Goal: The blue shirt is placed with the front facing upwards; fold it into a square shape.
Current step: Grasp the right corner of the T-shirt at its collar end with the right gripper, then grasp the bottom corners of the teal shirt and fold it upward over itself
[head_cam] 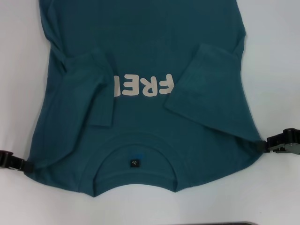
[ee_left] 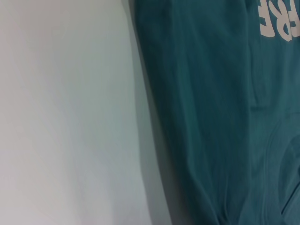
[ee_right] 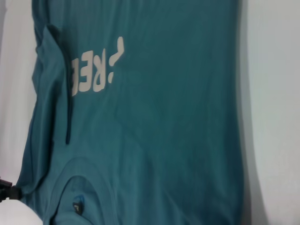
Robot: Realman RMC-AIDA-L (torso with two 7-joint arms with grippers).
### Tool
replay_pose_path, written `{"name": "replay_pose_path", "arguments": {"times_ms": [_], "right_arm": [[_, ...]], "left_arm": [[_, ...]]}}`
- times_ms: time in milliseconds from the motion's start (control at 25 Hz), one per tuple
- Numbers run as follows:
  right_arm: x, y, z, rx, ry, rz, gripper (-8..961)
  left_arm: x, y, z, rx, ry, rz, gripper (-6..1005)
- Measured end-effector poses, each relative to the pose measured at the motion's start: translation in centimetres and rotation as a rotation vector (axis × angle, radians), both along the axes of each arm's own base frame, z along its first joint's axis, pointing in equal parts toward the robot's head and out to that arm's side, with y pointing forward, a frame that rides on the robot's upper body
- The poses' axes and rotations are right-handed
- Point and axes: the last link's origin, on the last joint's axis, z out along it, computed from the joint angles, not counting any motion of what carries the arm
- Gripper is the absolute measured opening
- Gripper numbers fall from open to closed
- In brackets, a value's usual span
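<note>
Blue shirt (head_cam: 145,56): sleeves folded in; body fold remains. Left gripper (head_cam: 27,165) pinches one of your shoulder corners; right gripper is closing on the other.

Large teal-blue short-sleeved T-shirt (head_cam: 140,126) of soft matt cotton-like cloth, cream letters flat and smooth; smooth white table (head_cam: 281,70), faint sheen

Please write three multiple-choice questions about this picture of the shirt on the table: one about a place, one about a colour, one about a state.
1. Where is the left gripper?
A. at the shoulder edge of the dark teal-blue cotton T-shirt
B. over the lettering
C. off the white table

2. What colour are the block letters?
A. black
B. cream
C. red

3. How do both sleeves lie?
A. spread outward
B. folded inward over the chest
C. rolled up

Key: 1 A, fingertips meet the cloth's edge; 2 B, pale print; 3 B, both flaps cover part of the letters.
</note>
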Motion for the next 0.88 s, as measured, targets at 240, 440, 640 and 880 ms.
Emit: {"name": "replay_pose_path", "arguments": {"times_ms": [240, 440, 640, 880], "right_arm": [[0.0, 0.0, -0.1, -0.001, 0.0, 0.002, 140], [0.1, -0.4, 0.0, 0.01, 0.012, 0.028, 56], [0.6, -1.7, 0.2, 0.027, 0.034, 0.066, 42], [1.8, -3.7, 0.7, 0.091, 0.052, 0.079, 43]], "left_arm": [[0.0, 0.1, 0.1, 0.003, 0.003, -0.001, 31], [0.0, -0.1, 0.3, -0.006, -0.001, -0.001, 31], [0.0, -0.6, 0.8, -0.027, -0.011, 0.006, 31], [-0.5, -1.4, 1.2, -0.042, -0.017, 0.025, 31]]}}
